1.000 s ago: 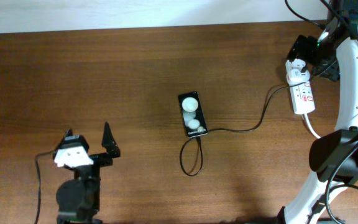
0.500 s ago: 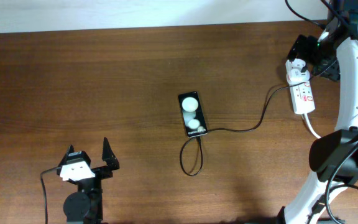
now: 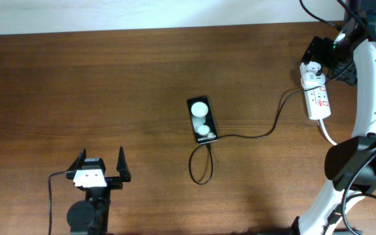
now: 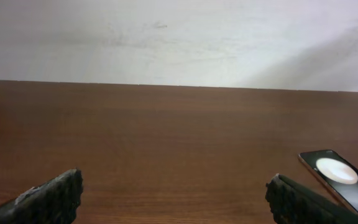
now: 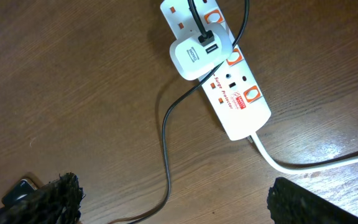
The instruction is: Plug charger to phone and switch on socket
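Note:
The phone (image 3: 202, 120) lies flat mid-table, its two white circles facing up; it also shows in the left wrist view (image 4: 340, 180). The charger (image 3: 266, 134), a thin black cable, runs from the white adapter (image 3: 312, 79) on the socket (image 3: 319, 103) to a loop at the phone's near end. I cannot tell if its tip is seated. My right gripper (image 3: 331, 60) hovers open above the socket (image 5: 229, 84), adapter (image 5: 194, 53) and cable (image 5: 166, 143). Its fingers (image 5: 173, 199) hold nothing. My left gripper (image 3: 101, 160) is open and empty near the front left, fingers (image 4: 174, 193) pointing at the far wall.
A thick white cord (image 5: 303, 163) leaves the socket's near end and runs toward the right arm's base (image 3: 354, 163). A white wall (image 4: 179, 37) borders the far table edge. Bare wood lies between the left gripper and the phone.
My left gripper has drawn back toward the front edge, shifted a little to the right, and turned to point straight at the far wall. The right arm, phone and cable have not moved.

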You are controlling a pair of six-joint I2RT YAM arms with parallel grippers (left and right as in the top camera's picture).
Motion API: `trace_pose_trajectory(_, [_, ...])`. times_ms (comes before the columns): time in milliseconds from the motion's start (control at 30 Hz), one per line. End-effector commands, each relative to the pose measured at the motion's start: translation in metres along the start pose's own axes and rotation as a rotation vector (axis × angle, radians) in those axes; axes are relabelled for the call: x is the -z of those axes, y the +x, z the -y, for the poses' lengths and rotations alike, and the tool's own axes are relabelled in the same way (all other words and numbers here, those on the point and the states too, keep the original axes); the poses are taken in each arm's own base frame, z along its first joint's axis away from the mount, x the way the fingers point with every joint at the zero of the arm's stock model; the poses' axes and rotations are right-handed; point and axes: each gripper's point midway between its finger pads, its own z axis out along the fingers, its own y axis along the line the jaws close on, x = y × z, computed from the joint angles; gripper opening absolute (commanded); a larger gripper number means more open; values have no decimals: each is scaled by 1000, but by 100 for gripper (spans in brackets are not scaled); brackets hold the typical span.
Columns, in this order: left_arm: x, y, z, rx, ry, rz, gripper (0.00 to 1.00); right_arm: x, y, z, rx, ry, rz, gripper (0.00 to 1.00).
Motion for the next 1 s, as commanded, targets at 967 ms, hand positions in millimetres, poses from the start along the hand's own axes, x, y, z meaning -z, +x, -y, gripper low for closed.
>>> trace_pose_trajectory(967, [1,1,10,-19,58,-1,99,16,-7,-3,-3,-9,59,99])
